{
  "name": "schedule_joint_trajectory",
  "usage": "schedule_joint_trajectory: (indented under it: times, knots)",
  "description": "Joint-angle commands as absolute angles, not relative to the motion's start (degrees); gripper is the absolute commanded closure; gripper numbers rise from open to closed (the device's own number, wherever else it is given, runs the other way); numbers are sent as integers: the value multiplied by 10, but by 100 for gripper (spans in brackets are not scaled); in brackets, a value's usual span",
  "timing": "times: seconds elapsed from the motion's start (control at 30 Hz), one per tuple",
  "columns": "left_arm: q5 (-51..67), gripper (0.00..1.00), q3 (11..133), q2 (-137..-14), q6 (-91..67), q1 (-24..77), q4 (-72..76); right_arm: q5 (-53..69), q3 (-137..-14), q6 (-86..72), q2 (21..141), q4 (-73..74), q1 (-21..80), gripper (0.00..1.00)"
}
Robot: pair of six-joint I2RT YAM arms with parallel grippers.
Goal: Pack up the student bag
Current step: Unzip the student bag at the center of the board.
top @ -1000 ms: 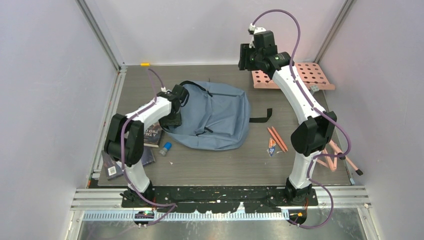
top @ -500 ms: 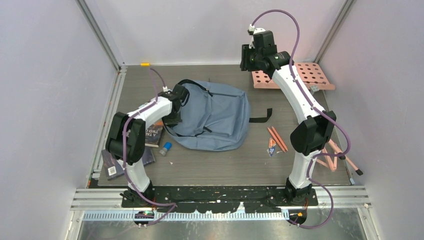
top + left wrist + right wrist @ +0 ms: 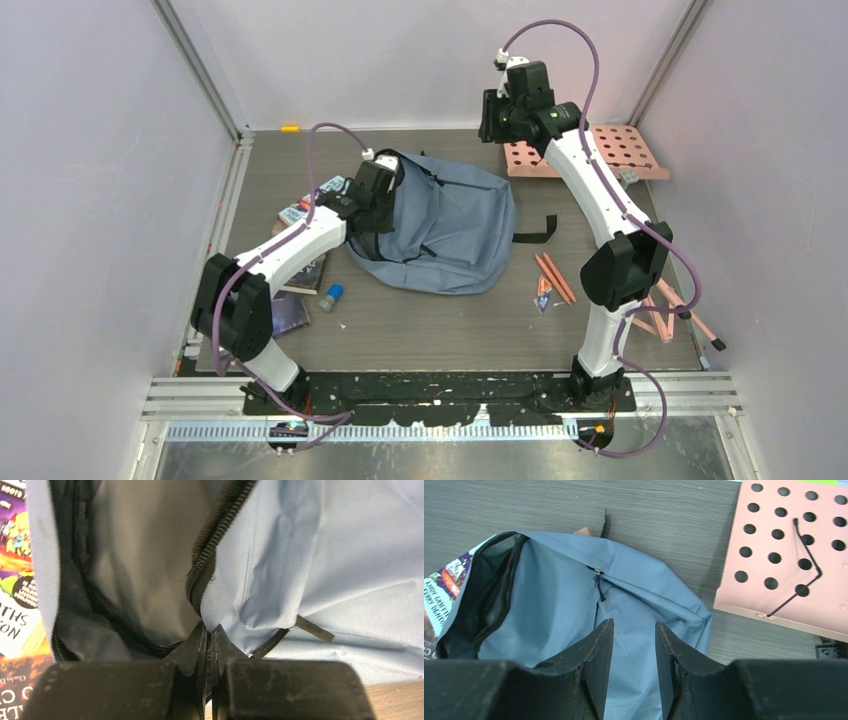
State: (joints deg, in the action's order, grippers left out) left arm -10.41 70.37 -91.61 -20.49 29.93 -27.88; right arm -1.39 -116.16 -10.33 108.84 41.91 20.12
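Bag [image 3: 455, 225] lies mid-surface [image 3: 450, 330], mouth facing 9 o'clock, zip undone, dark lining showing in the left wrist view. The left pincer [image 3: 208, 630] is pressed together on the bag's rim right beside the zip [image 3: 210, 545]. It probably has only the cloth hem and not the zip tape; the view is too close to be sure. The right pincer [image 3: 634, 627] is spread, holds nothing and hangs high over the bag's 1 o'clock end, near the pegboard [image 3: 600, 150]. Books [image 3: 300, 212] sit just at 9 o'clock of the mouth, one touching or under the rim. Pencils [image 3: 553, 277] are at 4 o'clock of the bag, apart from it. The step in hand looks like holding the mouth open for loading. To do it well, hold the pinch firm on the hem and lift up and toward 3 o'clock so the upper flap peels off the lower one and the gap widens. Don't drag the whole bag, as soft cloth slides easily. Bring the right pincer down to pin the bag or take the flap, which frees the left for the books.
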Motion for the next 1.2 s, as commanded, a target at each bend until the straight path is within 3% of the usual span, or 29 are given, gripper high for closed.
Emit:
schedule_joint_trajectory:
  times: [0.0,0.27,0.5,0.9,1.17]
  knots:
    - [-83,100,744,-918,-155,324,-241,38,-1174,-113,1086,392,200,58]
    - [-31,100,767,-934,-133,362,-237,147,-1132,-268,1081,313,200,45]
    - [-3,100,751,-926,-114,373,-215,224,-1247,-371,1198,428,215,44]
    - [88,100,745,-933,-93,374,-216,351,-1216,-358,1239,393,266,39]
    - [79,100,749,-934,-90,375,-214,266,-1219,-225,1257,518,298,39]
